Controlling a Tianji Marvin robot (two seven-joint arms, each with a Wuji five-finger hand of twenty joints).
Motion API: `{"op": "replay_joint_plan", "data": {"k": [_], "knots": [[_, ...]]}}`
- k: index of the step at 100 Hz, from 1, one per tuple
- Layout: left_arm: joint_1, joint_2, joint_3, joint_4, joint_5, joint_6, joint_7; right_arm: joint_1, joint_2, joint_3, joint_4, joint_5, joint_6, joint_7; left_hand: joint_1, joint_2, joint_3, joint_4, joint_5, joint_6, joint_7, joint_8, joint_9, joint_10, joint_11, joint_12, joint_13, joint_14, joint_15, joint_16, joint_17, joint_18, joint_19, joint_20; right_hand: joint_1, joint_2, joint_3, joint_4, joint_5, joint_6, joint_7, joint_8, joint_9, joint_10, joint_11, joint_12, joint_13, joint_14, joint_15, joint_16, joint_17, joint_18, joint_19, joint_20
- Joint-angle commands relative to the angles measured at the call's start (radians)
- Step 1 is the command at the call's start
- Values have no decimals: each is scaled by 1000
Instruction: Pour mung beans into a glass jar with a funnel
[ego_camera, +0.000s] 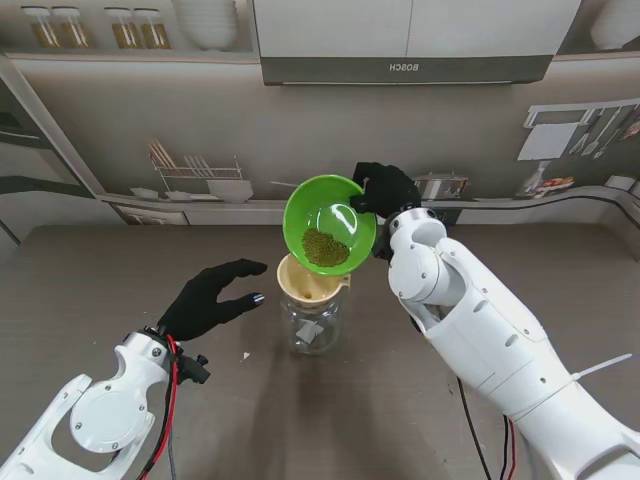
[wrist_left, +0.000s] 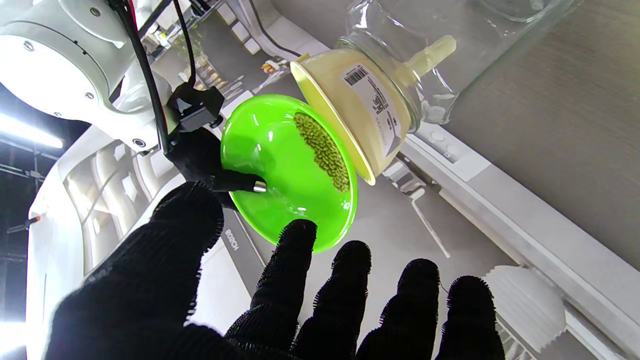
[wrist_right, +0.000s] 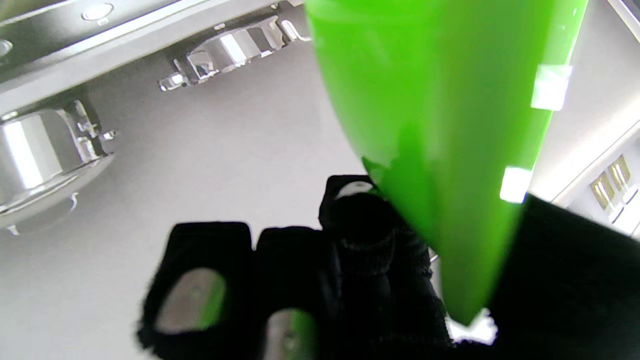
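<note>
A clear glass jar (ego_camera: 311, 325) stands near the table's middle with a cream funnel (ego_camera: 307, 280) seated in its mouth. My right hand (ego_camera: 386, 188) is shut on the far rim of a bright green bowl (ego_camera: 330, 222), tilted steeply toward me over the funnel. Mung beans (ego_camera: 326, 247) are heaped at the bowl's low edge, right above the funnel. My left hand (ego_camera: 213, 297) hovers open just left of the jar, fingers spread toward it without touching. The left wrist view shows the bowl (wrist_left: 280, 170), beans (wrist_left: 324, 150), funnel (wrist_left: 350, 107) and jar (wrist_left: 440, 65). The right wrist view shows the bowl's underside (wrist_right: 440, 125) and the hand's fingers (wrist_right: 360, 250).
A printed kitchen backdrop stands behind the table's far edge. A small white scrap (ego_camera: 246, 355) lies on the grey table (ego_camera: 100, 290) near my left wrist. A red cable (ego_camera: 172, 400) runs along the left forearm.
</note>
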Motion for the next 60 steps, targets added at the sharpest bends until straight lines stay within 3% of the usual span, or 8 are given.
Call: {"op": "replay_joint_plan", "data": {"k": [1, 60], "knots": [[1, 0, 4, -14, 9, -10, -15, -5, -4, -1, -19, -14, -14, 1, 23, 32, -16, 27, 2, -4, 0, 0, 5, -7, -9, -5, 3, -12, -12, 1, -11, -13, -31, 14, 47, 36, 80, 16, -5, -45, 31, 28, 97, 56, -25, -7, 28, -117, 98, 21, 56, -61, 141, 13], [7, 2, 15, -39, 77, -63, 13, -14, 3, -23, -22, -118, -98, -65, 11, 31, -11, 26, 2, -7, 1, 0, 13, -9, -7, -5, 5, -17, -10, -1, -4, -12, -31, 10, 38, 38, 83, 13, -12, -52, 40, 27, 95, 45, -24, -6, 28, -132, 96, 23, 56, -74, 141, 13]]}}
